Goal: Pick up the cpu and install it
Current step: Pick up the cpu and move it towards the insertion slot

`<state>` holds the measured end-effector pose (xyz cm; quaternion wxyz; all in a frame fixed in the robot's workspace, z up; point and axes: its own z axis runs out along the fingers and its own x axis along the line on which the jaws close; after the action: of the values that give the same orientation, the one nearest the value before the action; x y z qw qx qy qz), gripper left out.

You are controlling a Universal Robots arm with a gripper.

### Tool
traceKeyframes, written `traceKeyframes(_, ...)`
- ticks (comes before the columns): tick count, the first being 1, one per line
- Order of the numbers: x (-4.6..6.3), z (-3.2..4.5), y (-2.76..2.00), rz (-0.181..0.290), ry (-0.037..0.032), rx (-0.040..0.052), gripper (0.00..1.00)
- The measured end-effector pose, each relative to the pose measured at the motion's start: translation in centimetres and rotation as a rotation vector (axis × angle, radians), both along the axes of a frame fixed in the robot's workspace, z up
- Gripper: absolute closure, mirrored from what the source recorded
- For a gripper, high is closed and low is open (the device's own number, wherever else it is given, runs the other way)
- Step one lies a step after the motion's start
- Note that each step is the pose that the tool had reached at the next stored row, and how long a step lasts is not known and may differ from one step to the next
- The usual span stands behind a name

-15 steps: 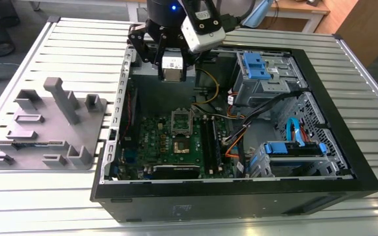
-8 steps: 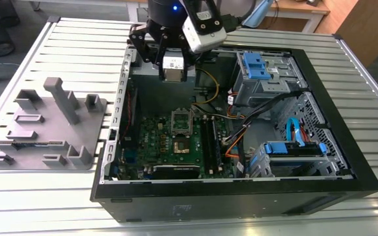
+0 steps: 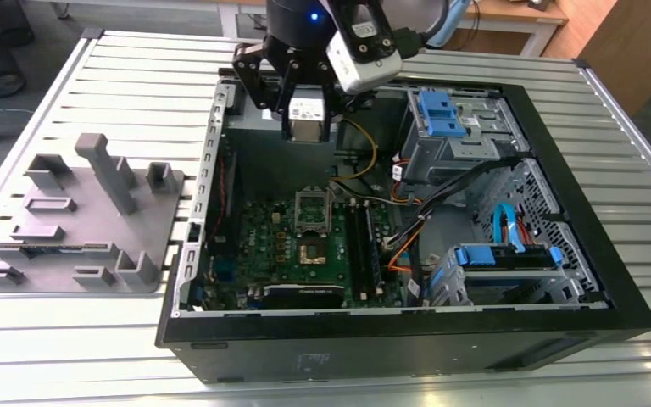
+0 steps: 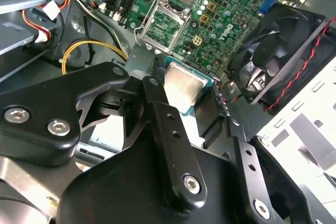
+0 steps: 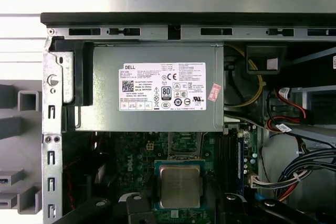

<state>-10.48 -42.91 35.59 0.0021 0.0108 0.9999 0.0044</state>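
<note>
In the second wrist view the gripper [image 4: 186, 97] clamps the cpu [image 4: 181, 85] with its black fingers [image 4: 165, 124] covering two of its edges, the fan [image 4: 278, 51] is cut by the picture's edge, and in the exterior view the arm [image 3: 303, 25] runs out of frame and hides part of the far wall of the case [image 3: 416, 348].

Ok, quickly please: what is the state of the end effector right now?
The end effector is closed, holding the cpu.

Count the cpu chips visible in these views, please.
1. The cpu is gripped in the end effector, over the motherboard inside the computer case. Another might be hidden.
</note>
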Motion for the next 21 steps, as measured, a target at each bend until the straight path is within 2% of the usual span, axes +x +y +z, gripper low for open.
traceKeyframes(6,0.1,-0.23,-0.29,0.000,0.0001,-0.0002,0.53)
traceKeyframes(21,0.2,-1.31,-1.72,0.000,0.0001,-0.0001,0.53)
